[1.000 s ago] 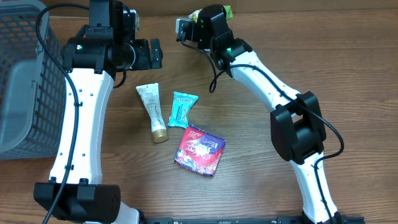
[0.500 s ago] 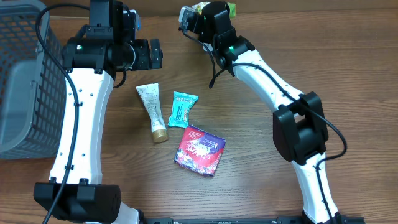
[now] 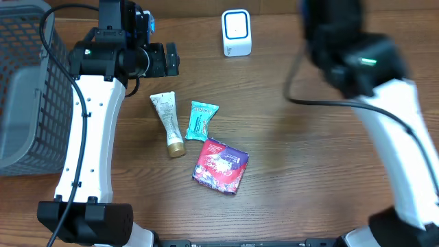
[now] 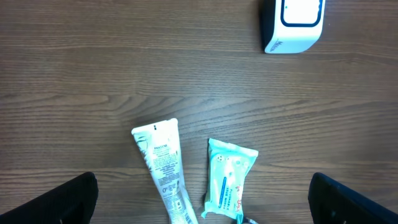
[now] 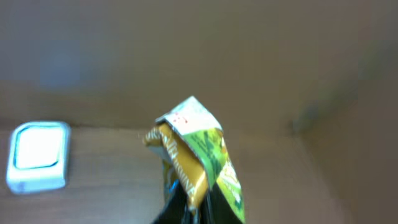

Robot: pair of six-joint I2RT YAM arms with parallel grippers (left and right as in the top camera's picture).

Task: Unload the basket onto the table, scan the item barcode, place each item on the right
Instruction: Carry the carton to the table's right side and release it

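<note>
Nearest the arm bases, a red and purple foil pouch [image 3: 221,165] lies flat on the brown wooden tabletop [image 3: 295,171]. Just beyond it lie a teal plastic sachet [image 3: 201,119] and, to its left, a cream squeeze tube with a gold cap [image 3: 168,123]. The two are side by side, close but apart, and the tube's cap end points toward the pouch.

Farther on, the left tool [image 3: 171,60] hangs above the wood, released, its jaws spread wide with nothing between them. Its wrist camera looks down past two dark fingers [image 4: 62,199] onto the tube, the sachet and bare tabletop. A grey mesh basket [image 3: 20,82] fills the left edge beside that arm.

At the far edge stands a white boxy barcode scanner [image 3: 236,33], well apart from the three lying things.

The right arm [image 3: 363,62] is a blur at the far right of the overhead view, and its tool cannot be made out there. In its own wrist view the right tool [image 5: 186,208] is clenched on the lower end of a green and yellow crinkled snack packet [image 5: 199,158] — the item just held at the scanner. The packet sticks up from the jaws, its folded top uppermost. The scanner sits low on the left of that view, well apart from the packet.
</note>
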